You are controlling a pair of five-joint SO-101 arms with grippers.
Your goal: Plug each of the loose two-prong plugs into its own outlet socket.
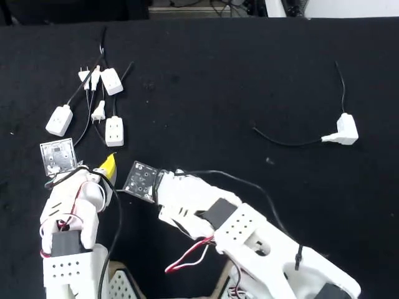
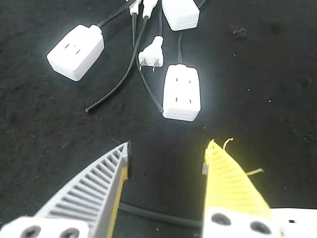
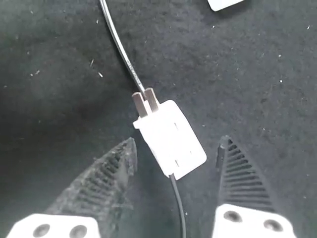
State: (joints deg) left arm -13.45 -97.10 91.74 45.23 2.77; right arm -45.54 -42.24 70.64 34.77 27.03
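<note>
Black cloth covers the table (image 1: 218, 75); both grippers stand spread and hold nothing.
The left gripper (image 2: 168, 145) hangs just before a socket block (image 2: 181, 92) toward the left edge. The right gripper (image 3: 178, 141) has one finger on each side of a white plug (image 3: 171, 139) near the front edge. The plug looks light, hard and smooth; I would pinch its flat sides, behind the prongs (image 3: 145, 103). Where its cord (image 3: 119, 44) leads is cut off.

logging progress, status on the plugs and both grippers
left gripper open, short of the double socket. right gripper open, two-prong plug lying between its jaws, ungripped. pale grey cable running up to the prongs.
</note>
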